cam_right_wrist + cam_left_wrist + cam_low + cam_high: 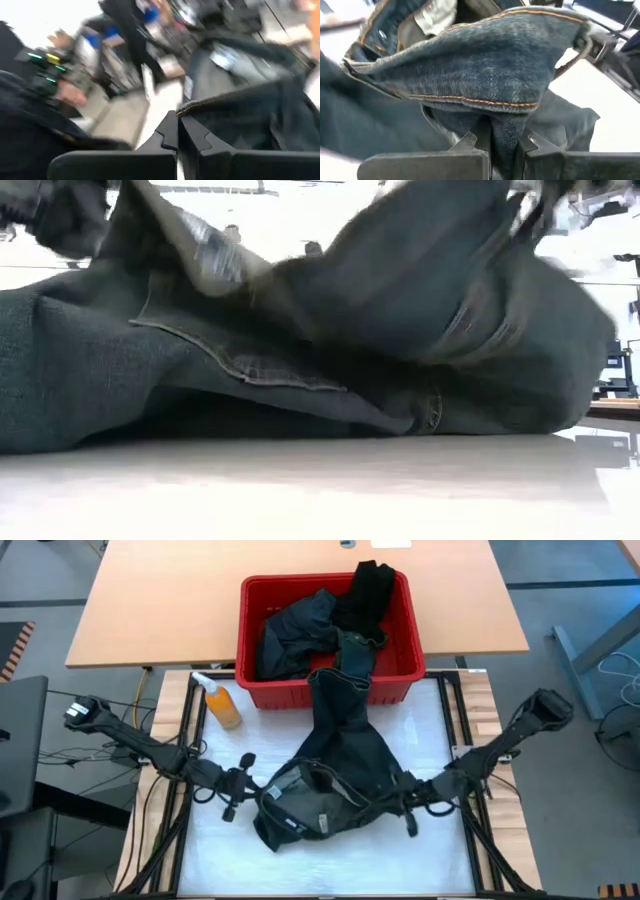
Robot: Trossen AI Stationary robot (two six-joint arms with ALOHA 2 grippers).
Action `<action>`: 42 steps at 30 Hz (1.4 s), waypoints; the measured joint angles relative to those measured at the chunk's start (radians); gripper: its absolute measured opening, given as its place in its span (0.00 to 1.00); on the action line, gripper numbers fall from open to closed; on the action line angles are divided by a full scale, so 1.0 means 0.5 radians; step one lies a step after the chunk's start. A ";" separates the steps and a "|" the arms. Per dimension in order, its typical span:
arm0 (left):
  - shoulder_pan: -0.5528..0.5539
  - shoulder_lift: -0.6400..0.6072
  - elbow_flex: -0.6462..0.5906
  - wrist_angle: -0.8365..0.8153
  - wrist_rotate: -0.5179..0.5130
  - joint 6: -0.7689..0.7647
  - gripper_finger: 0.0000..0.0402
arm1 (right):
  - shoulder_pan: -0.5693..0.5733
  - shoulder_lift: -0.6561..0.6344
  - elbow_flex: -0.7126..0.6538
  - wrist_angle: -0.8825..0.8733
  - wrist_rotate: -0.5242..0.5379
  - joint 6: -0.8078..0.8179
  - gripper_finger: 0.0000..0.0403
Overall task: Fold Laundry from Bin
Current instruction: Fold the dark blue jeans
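Both arms are on the jeans (335,775) now, one at each end of the waistband, out on the white table (440,850) in front of the bin (400,680). The left gripper (262,792) is clamped on denim, a fold pinched between its fingers (480,142). The right gripper (405,802) has its jaws together on the waistband's other edge. The long axis runs away from the arms: the legs trail back over the bin's near wall, with the rest of the laundry (290,635) heaped inside. Neither arm is nearer; I'd say the pull has to come toward the robot to free those legs.
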 joint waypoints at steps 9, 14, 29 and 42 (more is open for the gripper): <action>-0.003 0.000 0.518 -0.287 0.245 0.576 0.02 | 0.227 0.011 0.015 0.429 -0.090 -0.278 0.05; -0.002 -0.001 0.651 -0.659 0.757 0.379 0.02 | 0.279 0.161 0.086 0.400 -0.056 -0.115 0.05; -0.282 0.353 0.454 -0.711 1.081 -0.695 0.02 | -0.082 0.440 0.305 -0.025 -0.248 0.284 0.25; -0.535 0.759 0.454 -0.727 0.853 -0.931 0.02 | -0.663 0.208 0.304 -0.825 0.495 0.195 0.42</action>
